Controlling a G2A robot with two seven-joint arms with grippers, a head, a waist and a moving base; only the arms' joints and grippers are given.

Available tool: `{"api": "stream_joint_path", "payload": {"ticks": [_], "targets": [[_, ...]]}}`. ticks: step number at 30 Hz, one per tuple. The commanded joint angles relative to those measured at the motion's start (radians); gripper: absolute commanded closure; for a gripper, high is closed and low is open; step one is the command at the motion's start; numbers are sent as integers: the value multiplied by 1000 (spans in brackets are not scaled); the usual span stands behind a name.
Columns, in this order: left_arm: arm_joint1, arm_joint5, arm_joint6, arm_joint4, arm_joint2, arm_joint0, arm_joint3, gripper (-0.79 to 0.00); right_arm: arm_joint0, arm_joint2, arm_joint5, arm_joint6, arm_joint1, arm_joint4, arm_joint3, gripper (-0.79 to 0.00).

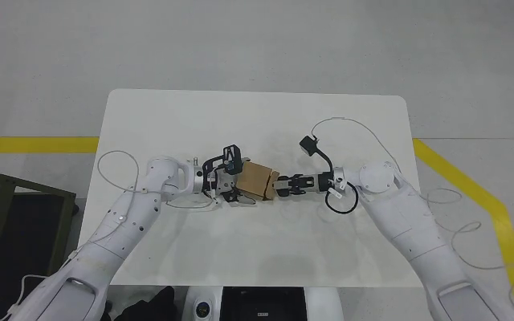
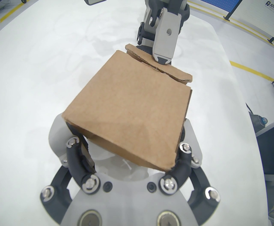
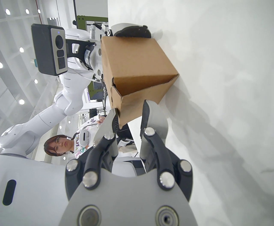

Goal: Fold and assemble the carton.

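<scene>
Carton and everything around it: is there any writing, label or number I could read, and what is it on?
carton: plain brown card, no print on the faces that show.
table: white top, no lettering.
white panel at the room's edge in the left wrist view: a logo and a few letters, cut off by the picture's edge and too small to read.

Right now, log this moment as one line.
left pincer: open around carton sides | right pincer: pinching end flap | carton: at table centre, that end open
</scene>
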State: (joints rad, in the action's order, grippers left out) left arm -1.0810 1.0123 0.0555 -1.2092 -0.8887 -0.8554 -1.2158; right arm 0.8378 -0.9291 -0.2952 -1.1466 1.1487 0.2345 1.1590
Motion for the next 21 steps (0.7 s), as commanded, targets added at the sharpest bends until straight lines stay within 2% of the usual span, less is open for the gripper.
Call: {"api": "stream_joint_path", "payload": {"ticks": [1, 12, 21], "targets": [[0, 0, 0, 0, 0, 0, 0, -785, 2, -3, 11, 3, -2, -11, 9, -182], [1, 0, -1, 1, -3, -2, -2, -785, -15, 13, 59, 10, 1, -57, 43, -166], [2, 0, -2, 0, -4, -3, -4, -785, -43, 43, 54, 12, 15, -58, 46, -148]]}}
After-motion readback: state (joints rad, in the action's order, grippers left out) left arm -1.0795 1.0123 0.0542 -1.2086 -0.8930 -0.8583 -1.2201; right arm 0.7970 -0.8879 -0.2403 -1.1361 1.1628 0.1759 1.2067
